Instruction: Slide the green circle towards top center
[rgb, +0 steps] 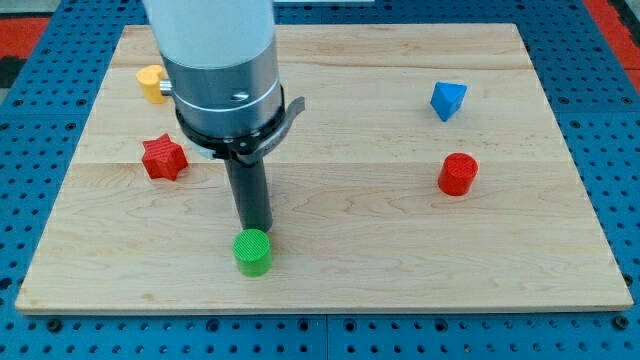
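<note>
The green circle (252, 251) is a short round block near the bottom edge of the wooden board, left of centre. My tip (256, 228) stands right at the green circle's top side, touching or nearly touching it. The dark rod rises from there into the grey arm body, which hides part of the board's upper left.
A red star block (164, 158) lies at the left. A yellow block (152, 82) sits at the upper left, partly hidden by the arm. A blue block (447, 100) lies at the upper right, a red cylinder (458, 174) below it. The wooden board (400, 260) ends at a blue pegboard surround.
</note>
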